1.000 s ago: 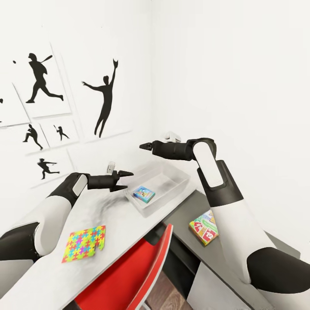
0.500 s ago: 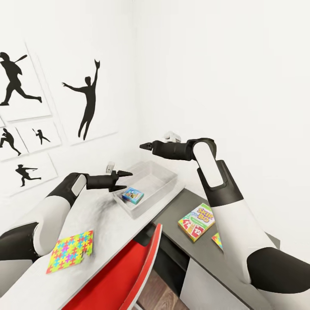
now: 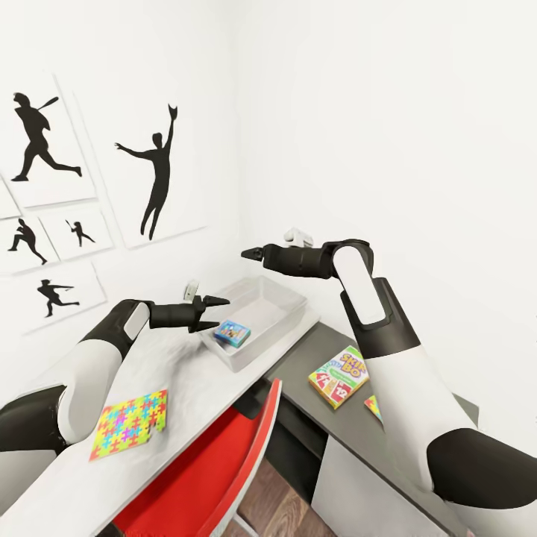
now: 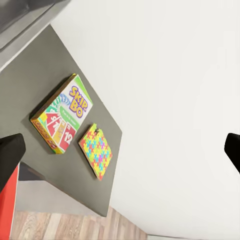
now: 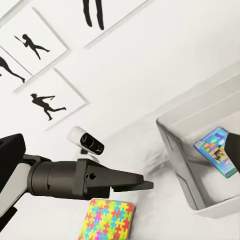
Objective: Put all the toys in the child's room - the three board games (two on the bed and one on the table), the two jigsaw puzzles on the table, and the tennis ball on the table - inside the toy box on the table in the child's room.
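The toy box (image 3: 277, 297), a light grey tray, stands at the far end of the pale table (image 3: 186, 388), and the blue board game (image 3: 232, 333) lies inside it. My left gripper (image 3: 222, 312) hovers open just beside the tray's near corner, holding nothing. Above the tray's far side my right gripper (image 3: 252, 254) is open and empty. A green and white board game (image 3: 339, 377) and a jigsaw puzzle (image 4: 96, 151) rest on the dark side unit (image 3: 313, 358). Another jigsaw puzzle (image 3: 128, 424) lies on the pale top. The tennis ball and the bed are out of view.
A red and white chair (image 3: 216, 477) is pushed in under the table's front edge. White walls with black sports silhouettes (image 3: 156, 175) close the corner behind the tray. Wooden floor (image 3: 272, 507) shows beside the chair.
The camera has swung, shifting the whole scene left and then slightly back. Both arms hold the same pose. The blue game stays in the tray.
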Motion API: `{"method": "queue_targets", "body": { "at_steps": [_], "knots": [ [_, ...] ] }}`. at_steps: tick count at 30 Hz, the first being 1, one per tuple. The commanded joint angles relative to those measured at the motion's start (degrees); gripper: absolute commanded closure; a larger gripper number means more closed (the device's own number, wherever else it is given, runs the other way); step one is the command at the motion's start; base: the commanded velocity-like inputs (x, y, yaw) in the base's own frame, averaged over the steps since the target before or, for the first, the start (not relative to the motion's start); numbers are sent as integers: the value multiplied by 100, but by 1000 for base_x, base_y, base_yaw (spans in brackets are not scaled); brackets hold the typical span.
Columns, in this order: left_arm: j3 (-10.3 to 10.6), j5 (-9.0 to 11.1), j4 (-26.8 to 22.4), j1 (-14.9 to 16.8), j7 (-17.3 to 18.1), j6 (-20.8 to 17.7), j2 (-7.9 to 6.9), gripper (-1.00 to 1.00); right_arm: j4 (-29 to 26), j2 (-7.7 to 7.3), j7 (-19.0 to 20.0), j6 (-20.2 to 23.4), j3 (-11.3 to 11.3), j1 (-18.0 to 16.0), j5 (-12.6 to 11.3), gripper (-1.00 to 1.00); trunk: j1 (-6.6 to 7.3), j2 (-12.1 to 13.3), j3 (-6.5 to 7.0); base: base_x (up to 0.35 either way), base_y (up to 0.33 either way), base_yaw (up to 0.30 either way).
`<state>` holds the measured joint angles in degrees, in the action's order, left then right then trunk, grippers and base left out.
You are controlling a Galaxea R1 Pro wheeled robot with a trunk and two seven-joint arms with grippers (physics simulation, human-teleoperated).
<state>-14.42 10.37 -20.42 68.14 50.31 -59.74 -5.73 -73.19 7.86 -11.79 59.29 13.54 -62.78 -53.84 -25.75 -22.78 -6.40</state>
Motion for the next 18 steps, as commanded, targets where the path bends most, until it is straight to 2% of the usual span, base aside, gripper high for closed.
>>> {"method": "queue_targets", "body": {
  "at_steps": [1, 13, 18],
  "knots": [
    [-26, -26, 3, 7, 23, -20, 2, -100, -3, 1, -60, 12, 1, -7, -60, -100, -3, -13, -13, -48, 9, 0],
    [-23, -26, 3, 6, 23, -20, 2, -100, 16, 14, -60, 12, 5, -7, -73, -100, -3, -13, -13, -5, 1, -2],
    [-25, -26, 3, 6, 23, -20, 2, -100, 54, 20, -60, 12, 6, -7, -74, -100, -3, -13, -11, -52, 10, -122]
  ]
}}
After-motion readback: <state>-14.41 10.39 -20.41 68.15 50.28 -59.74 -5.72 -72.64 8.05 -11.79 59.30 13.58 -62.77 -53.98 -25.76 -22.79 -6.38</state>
